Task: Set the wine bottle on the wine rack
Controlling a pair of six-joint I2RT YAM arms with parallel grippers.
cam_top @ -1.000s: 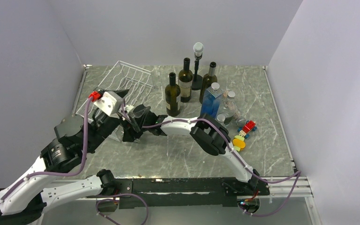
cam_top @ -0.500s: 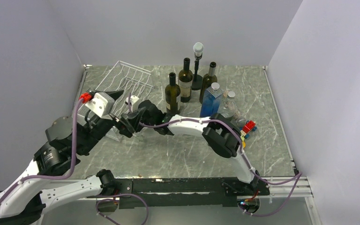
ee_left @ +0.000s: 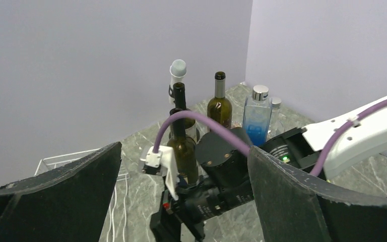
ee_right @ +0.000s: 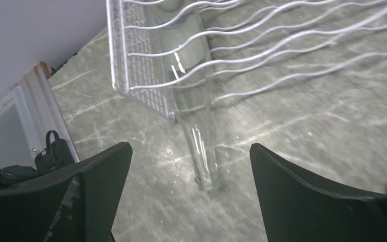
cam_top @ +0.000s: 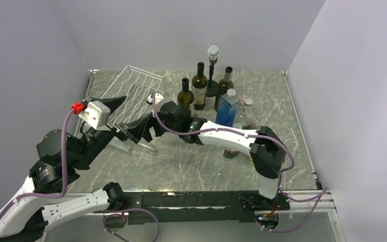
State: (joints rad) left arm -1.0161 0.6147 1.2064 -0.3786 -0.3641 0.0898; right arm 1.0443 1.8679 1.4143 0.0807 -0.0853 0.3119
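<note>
A clear glass wine bottle (ee_right: 190, 80) lies on the white wire wine rack (ee_right: 146, 75), its neck poking out past the rack's near edge onto the marble table. My right gripper (ee_right: 190, 147) hovers open over that neck, a finger (ee_right: 95, 176) on each side, not touching it. In the top view the right gripper (cam_top: 131, 132) sits at the rack's (cam_top: 138, 83) near corner. My left gripper (ee_left: 184, 149) is wide open and empty, held off to the left (cam_top: 118, 113), looking across at the right arm's wrist.
Three dark wine bottles (cam_top: 199, 85) stand at the back centre with a blue bottle (cam_top: 228, 107), a black stand with a white top (cam_top: 212, 65) and small clear bottles (cam_top: 247, 112). The left wall runs close beside the rack.
The right gripper has opened and let go of the clear bottle, which now rests on the rack. The left arm has moved only a little.
</note>
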